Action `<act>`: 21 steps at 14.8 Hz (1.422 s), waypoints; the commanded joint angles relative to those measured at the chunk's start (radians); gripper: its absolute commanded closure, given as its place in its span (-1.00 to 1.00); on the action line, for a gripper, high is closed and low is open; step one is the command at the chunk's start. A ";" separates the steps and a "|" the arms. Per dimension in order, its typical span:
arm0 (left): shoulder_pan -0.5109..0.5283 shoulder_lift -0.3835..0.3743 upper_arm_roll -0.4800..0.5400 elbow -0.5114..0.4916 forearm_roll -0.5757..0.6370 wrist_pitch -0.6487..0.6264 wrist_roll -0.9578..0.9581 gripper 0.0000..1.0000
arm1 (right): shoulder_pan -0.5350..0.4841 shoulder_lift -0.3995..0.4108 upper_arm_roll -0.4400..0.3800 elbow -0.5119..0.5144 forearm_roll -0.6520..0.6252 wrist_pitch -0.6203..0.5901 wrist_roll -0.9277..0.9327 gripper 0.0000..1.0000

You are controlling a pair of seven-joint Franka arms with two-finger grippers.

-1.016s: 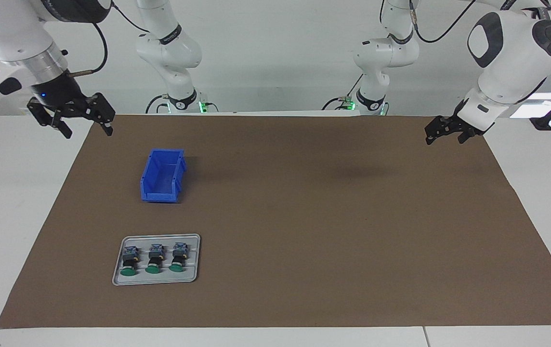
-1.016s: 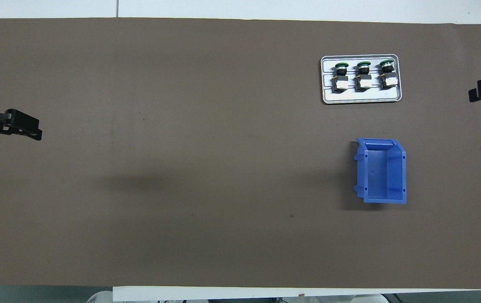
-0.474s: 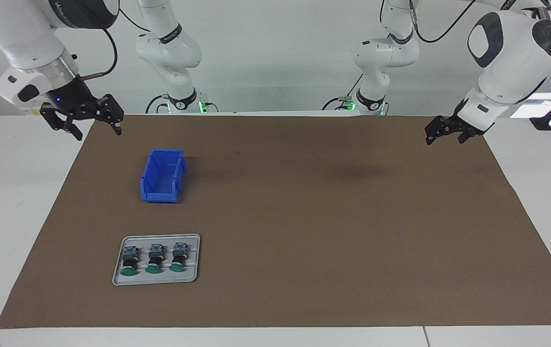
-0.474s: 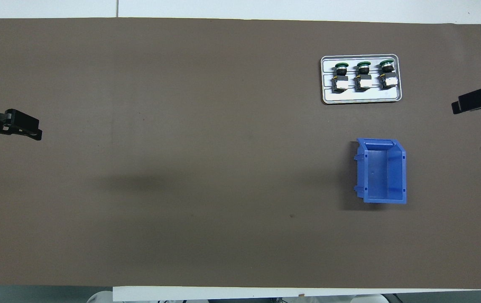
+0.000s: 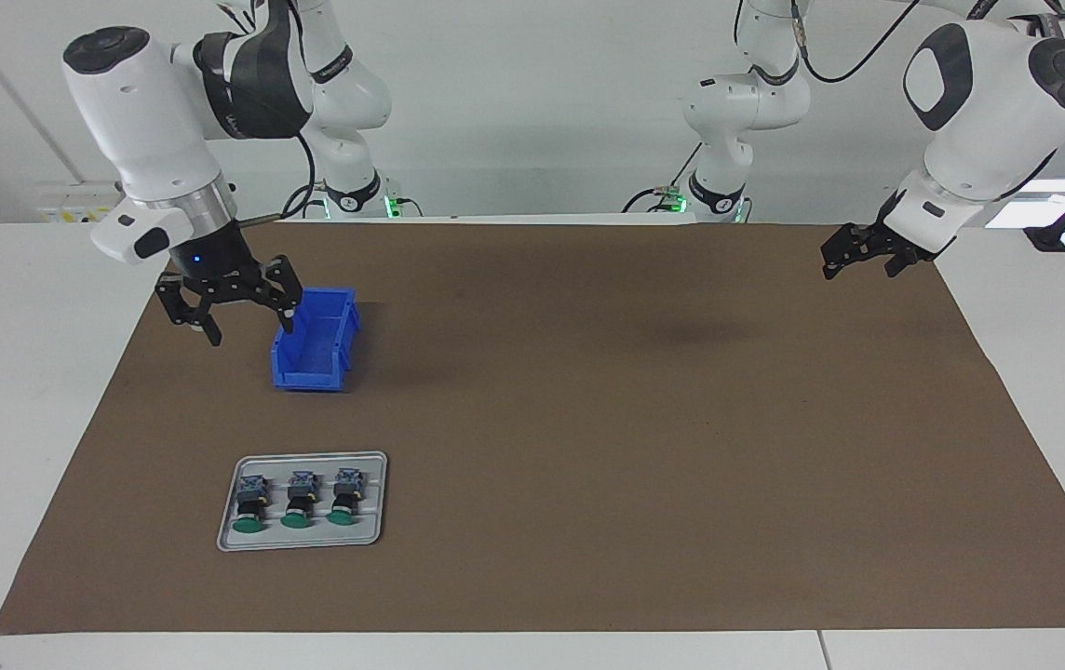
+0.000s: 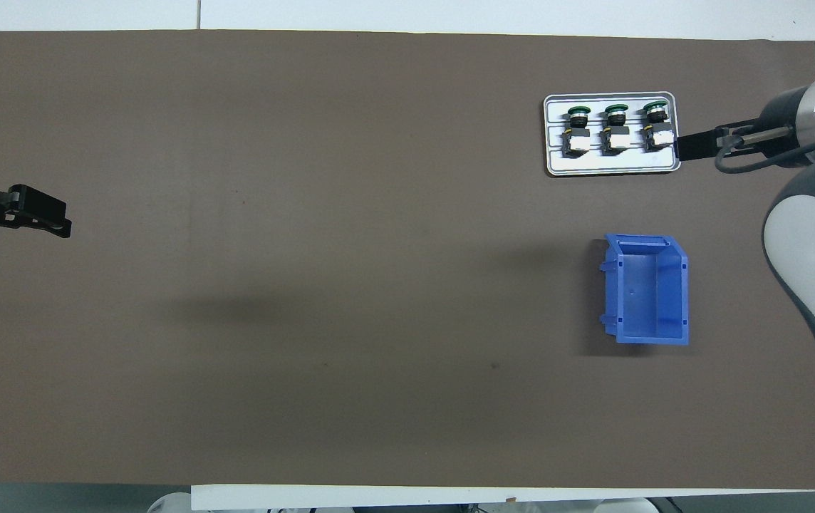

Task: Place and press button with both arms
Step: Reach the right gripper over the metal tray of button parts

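Observation:
Three green-capped buttons lie side by side in a grey tray at the right arm's end of the table. My right gripper hangs open and empty in the air. In the facing view it shows beside the blue bin; from overhead its tip covers the tray's edge, touching nothing. My left gripper waits open and empty above the mat's edge at the left arm's end.
The blue bin, with nothing in it, stands on the brown mat nearer to the robots than the tray. White table shows around the mat.
The right arm has swung in from the table's end and come down towards the tray. The left arm has not moved.

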 commanded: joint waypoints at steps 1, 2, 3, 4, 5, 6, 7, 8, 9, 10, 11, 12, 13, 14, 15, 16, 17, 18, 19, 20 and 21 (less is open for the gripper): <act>0.005 0.001 0.001 0.009 -0.008 0.003 0.012 -1.00 | -0.005 0.059 0.002 -0.001 0.014 0.084 0.036 -0.86; 0.005 0.001 0.001 0.009 -0.008 0.003 0.012 -1.00 | 0.003 0.091 0.002 0.011 0.014 0.109 0.036 -0.85; 0.005 0.001 0.001 0.009 -0.008 0.003 0.014 -1.00 | 0.011 0.122 0.002 0.032 0.012 0.103 0.035 -0.85; 0.005 0.001 0.001 0.009 -0.008 0.003 0.012 -1.00 | 0.018 0.140 0.002 0.043 0.012 0.088 0.035 -0.85; 0.005 0.001 0.001 0.009 -0.008 0.003 0.012 -1.00 | 0.024 0.162 0.002 0.060 0.012 0.045 0.035 -0.83; 0.005 0.001 0.001 0.009 -0.008 0.003 0.012 -1.00 | 0.026 0.188 0.002 0.094 0.010 -0.005 0.041 -0.80; 0.005 0.001 0.001 0.009 -0.008 0.003 0.012 -1.00 | 0.023 0.220 0.002 0.138 0.010 -0.056 0.041 -0.80; 0.005 0.001 0.001 0.009 -0.008 0.003 0.012 -1.00 | 0.020 0.249 0.002 0.181 0.009 -0.101 0.041 -0.80; 0.005 0.001 0.001 0.009 -0.008 0.003 0.012 -1.00 | 0.023 0.278 0.001 0.222 0.003 -0.131 0.041 -0.80; 0.005 0.001 0.001 0.009 -0.008 0.003 0.012 -1.00 | 0.024 0.309 -0.002 0.247 0.001 -0.144 0.042 -0.80; 0.005 0.001 0.001 0.009 -0.008 0.003 0.012 -1.00 | 0.024 0.344 -0.005 0.267 -0.002 -0.144 0.042 -0.80; 0.006 0.001 0.001 0.009 -0.008 0.003 0.012 -1.00 | 0.024 0.372 -0.005 0.286 -0.002 -0.139 0.042 -0.80; 0.005 0.001 0.001 0.009 -0.008 0.003 0.012 -1.00 | 0.024 0.398 -0.004 0.306 -0.003 -0.132 0.042 -0.80; 0.005 0.001 0.001 0.009 -0.008 0.003 0.012 -1.00 | 0.027 0.430 -0.004 0.341 -0.005 -0.130 0.044 -0.80; 0.006 0.001 0.001 0.009 -0.008 0.003 0.012 -1.00 | 0.037 0.461 -0.004 0.377 -0.009 -0.129 0.044 -0.80; 0.005 0.001 0.001 0.009 -0.008 0.003 0.012 -1.00 | 0.050 0.488 -0.005 0.411 -0.029 -0.126 0.045 -0.80; 0.005 0.001 0.001 0.009 -0.008 0.003 0.012 -1.00 | 0.067 0.510 -0.007 0.440 -0.067 -0.123 0.047 -0.80; 0.005 0.001 0.001 0.009 -0.008 0.003 0.012 -1.00 | 0.083 0.518 -0.008 0.448 -0.095 -0.123 0.049 -0.80; 0.006 0.001 0.001 0.009 -0.008 0.003 0.012 -1.00 | 0.096 0.522 -0.008 0.450 -0.108 -0.107 0.052 -0.80; 0.005 0.001 0.001 0.009 -0.008 0.003 0.012 -1.00 | 0.110 0.527 -0.008 0.450 -0.106 -0.078 0.079 -0.80; 0.005 0.001 -0.001 0.009 -0.008 0.003 0.012 -1.00 | 0.113 0.541 -0.008 0.450 -0.109 -0.066 0.107 -0.80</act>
